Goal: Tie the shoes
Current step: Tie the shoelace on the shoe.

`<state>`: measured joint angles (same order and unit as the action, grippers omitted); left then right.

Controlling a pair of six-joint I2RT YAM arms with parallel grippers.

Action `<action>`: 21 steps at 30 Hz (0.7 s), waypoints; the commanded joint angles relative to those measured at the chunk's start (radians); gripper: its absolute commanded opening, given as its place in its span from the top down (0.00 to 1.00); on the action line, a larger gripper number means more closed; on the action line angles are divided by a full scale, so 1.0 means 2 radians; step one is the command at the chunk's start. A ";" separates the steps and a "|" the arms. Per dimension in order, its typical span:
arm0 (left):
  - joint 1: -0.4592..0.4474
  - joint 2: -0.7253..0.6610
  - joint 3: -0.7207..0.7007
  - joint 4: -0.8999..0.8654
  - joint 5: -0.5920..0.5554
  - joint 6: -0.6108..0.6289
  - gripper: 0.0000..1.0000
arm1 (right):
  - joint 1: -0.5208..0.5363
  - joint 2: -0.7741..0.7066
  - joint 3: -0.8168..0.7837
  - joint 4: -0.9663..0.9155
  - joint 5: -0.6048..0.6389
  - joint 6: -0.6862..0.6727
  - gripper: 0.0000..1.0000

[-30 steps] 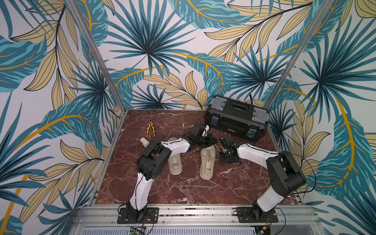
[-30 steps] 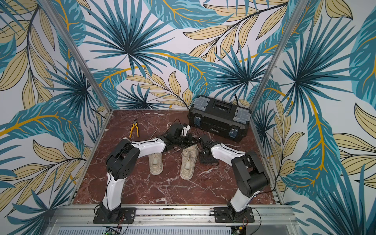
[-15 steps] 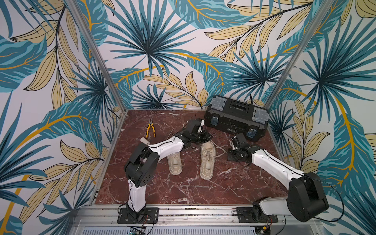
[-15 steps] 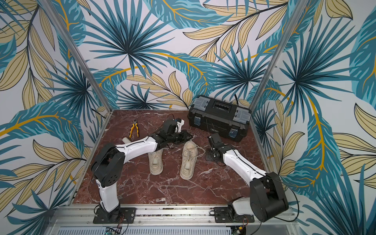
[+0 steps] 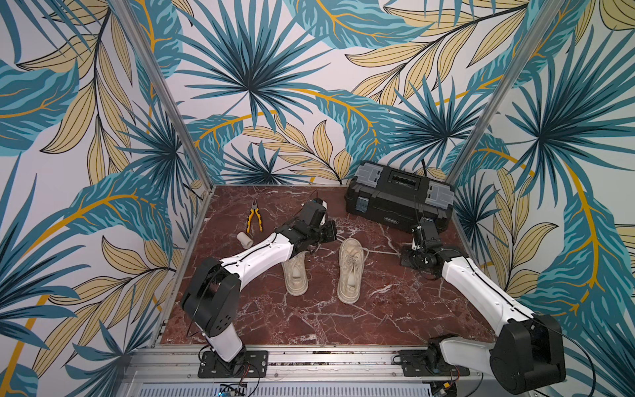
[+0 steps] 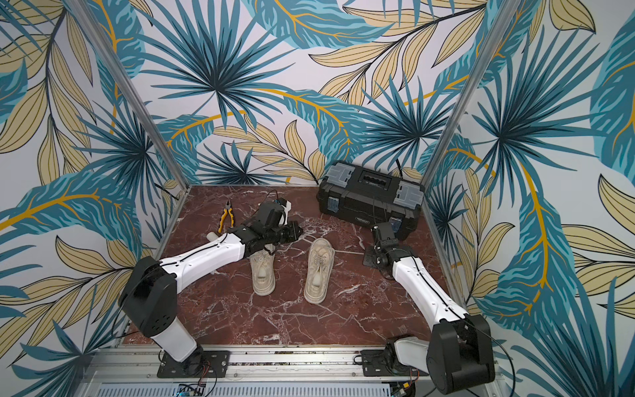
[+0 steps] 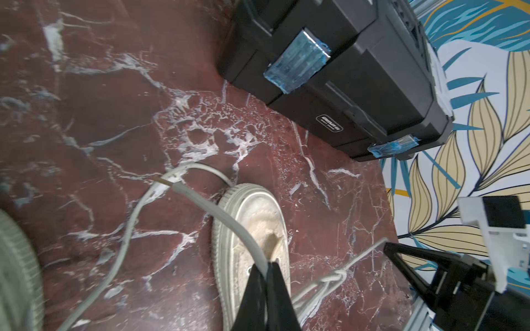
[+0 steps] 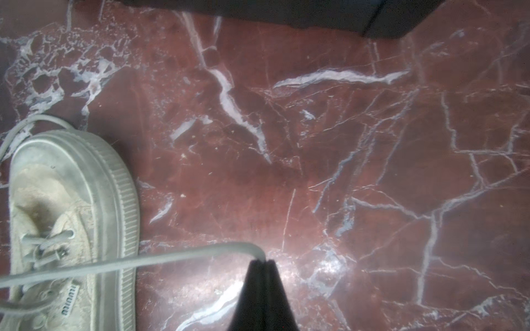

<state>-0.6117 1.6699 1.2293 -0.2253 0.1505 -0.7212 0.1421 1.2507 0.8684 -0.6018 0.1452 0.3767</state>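
Two beige shoes are lying side by side on the worktop (image 5: 309,323), with both sets of fingers pinching laces.
The shoe nearer the right arm (image 5: 350,271) and the shoe nearer the left arm (image 5: 294,275) are resting sole-down mid-worktop. Their long axes are running front to back, toes pointing toward the back wall and the black toolbox (image 5: 398,197), heels toward the arm bases. The left fingers (image 7: 255,292) are clamping a lace (image 7: 229,217) above the toe of the shoe nearer the right arm. The right fingers (image 8: 255,292) are gripping another lace (image 8: 172,258), which is stretching sideways from that shoe.
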 commanded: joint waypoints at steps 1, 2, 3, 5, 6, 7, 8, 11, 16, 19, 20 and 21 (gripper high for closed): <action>0.010 -0.027 -0.030 -0.025 -0.018 0.015 1.00 | -0.020 -0.015 -0.003 -0.012 0.022 -0.006 1.00; 0.013 -0.032 -0.037 -0.025 -0.018 0.015 1.00 | -0.027 -0.017 -0.005 -0.012 0.025 -0.007 1.00; 0.014 -0.037 -0.045 -0.025 -0.018 0.015 1.00 | -0.034 -0.020 -0.008 -0.012 0.025 -0.006 1.00; 0.018 -0.045 -0.057 -0.025 -0.018 0.015 1.00 | -0.044 -0.024 -0.013 -0.011 0.025 -0.005 1.00; 0.021 -0.049 -0.064 -0.032 -0.018 0.015 1.00 | -0.049 -0.026 -0.016 -0.010 0.026 -0.004 1.00; 0.023 -0.052 -0.072 -0.040 -0.018 0.015 1.00 | -0.052 -0.026 -0.022 -0.008 0.026 -0.003 1.00; 0.028 -0.058 -0.079 -0.043 -0.018 0.015 1.00 | -0.055 -0.026 -0.027 -0.005 0.028 -0.002 1.00; 0.040 -0.074 -0.103 -0.043 -0.018 0.015 1.00 | -0.060 -0.019 -0.037 0.001 0.027 0.001 1.00; 0.063 -0.103 -0.127 -0.052 -0.018 0.015 1.00 | -0.067 0.001 -0.046 0.013 0.029 0.003 1.00; 0.078 -0.110 -0.137 -0.058 -0.018 0.015 1.00 | -0.073 0.011 -0.050 0.018 0.034 0.000 1.00; 0.083 -0.110 -0.140 -0.059 -0.018 0.015 1.00 | -0.077 0.013 -0.051 0.019 0.034 -0.002 1.00; 0.086 -0.110 -0.142 -0.060 -0.018 0.015 1.00 | -0.081 0.017 -0.051 0.019 0.031 -0.002 1.00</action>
<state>-0.4633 1.4643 0.9863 -0.3275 0.1265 -0.7040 -0.0017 1.2667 0.7918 -0.5793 0.1871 0.3740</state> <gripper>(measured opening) 0.067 0.030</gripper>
